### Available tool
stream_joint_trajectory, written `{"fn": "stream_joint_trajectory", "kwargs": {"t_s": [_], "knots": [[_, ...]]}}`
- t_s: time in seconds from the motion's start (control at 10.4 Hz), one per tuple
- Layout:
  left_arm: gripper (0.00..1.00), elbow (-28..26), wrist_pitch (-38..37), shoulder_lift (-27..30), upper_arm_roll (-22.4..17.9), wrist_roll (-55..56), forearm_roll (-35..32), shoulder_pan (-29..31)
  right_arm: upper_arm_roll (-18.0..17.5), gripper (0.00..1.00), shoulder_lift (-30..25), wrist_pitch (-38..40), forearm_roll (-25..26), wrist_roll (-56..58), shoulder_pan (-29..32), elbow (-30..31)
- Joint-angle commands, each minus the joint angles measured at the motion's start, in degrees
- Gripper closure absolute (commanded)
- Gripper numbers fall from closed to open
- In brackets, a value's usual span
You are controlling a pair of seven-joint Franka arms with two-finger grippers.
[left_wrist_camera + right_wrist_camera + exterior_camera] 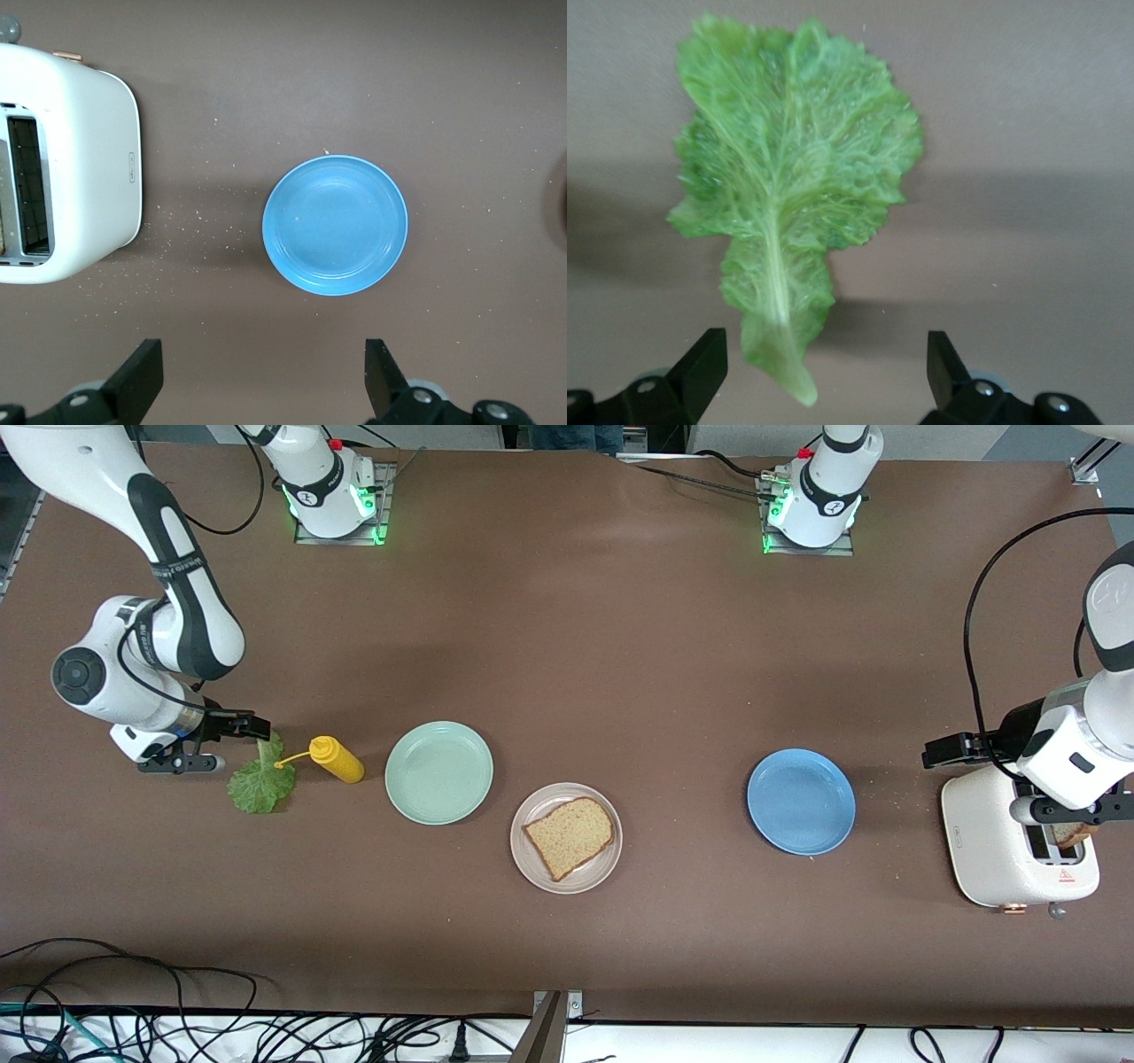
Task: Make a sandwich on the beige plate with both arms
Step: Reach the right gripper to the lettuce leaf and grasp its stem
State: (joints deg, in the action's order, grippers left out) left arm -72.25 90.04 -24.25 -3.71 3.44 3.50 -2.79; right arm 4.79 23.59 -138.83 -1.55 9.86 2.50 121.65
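Hovering with jaws spread wide, the right gripper (819, 376) sits just over the lettuce leaf (788, 204), whose pale stem end lies between its fingers; limp and tearable, it looks best pinched there. The left gripper (257, 381), likewise released, waits high above the table beside the toaster (66, 164).

**Bystanders on the brown table**

A yellow plastic squeeze bottle (336, 759) lies on its side toward the right arm's end of the table, its thin nozzle pointing away from the round mint-green plate (438, 772) just beside it. A round blue plate (801, 801) (335, 224) sits bare toward the left arm's end, well apart from the green one. Near it stands a white, round-cornered toaster (992, 841) (84, 168) with two top slots; pale crumbs speckle the brown tabletop (620, 629) between toaster and blue plate. A tangle of black cables (177, 1019) lies along the table's edge nearest the front camera.
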Motion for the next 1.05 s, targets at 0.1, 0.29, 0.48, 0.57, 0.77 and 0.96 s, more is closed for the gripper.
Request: {"fn": "stream_joint_trajectory", "kwargs": {"t_s": [0.1, 0.29, 0.48, 0.57, 0.77, 0.96], "knots": [[0.0, -1.66, 0.57, 1.31, 0.46, -1.07, -1.66, 0.15, -0.57, 0.0, 2.34, -1.61, -1.44, 1.73, 0.84, -0.44], [0.0, -1.66, 0.57, 1.31, 0.46, -1.07, -1.66, 0.15, -0.66, 0.24, 3.74, -2.4, -1.44, 1.74, 0.75, -0.71], [0.0, -1.66, 0.57, 1.31, 0.46, -1.07, -1.66, 0.06, -0.66, 0.6, 4.36, -2.93, -1.35, 1.74, 0.49, -0.79], [0.0, -1.66, 0.57, 1.31, 0.46, -1.07, -1.66, 0.06, -0.66, 0.83, 4.19, -2.76, -1.43, 2.09, 0.4, -0.97], [0.0, -1.66, 0.57, 1.22, 0.46, -1.07, -1.66, 0.06, -0.75, 0.95, 3.92, -2.15, -1.44, 2.26, 0.4, -2.02], [0.0, -1.58, 0.57, 0.96, 0.46, -0.98, -1.57, 0.06, -0.75, 1.0, 1.65, -0.92, -1.43, 2.26, 0.4, -2.2]]}}
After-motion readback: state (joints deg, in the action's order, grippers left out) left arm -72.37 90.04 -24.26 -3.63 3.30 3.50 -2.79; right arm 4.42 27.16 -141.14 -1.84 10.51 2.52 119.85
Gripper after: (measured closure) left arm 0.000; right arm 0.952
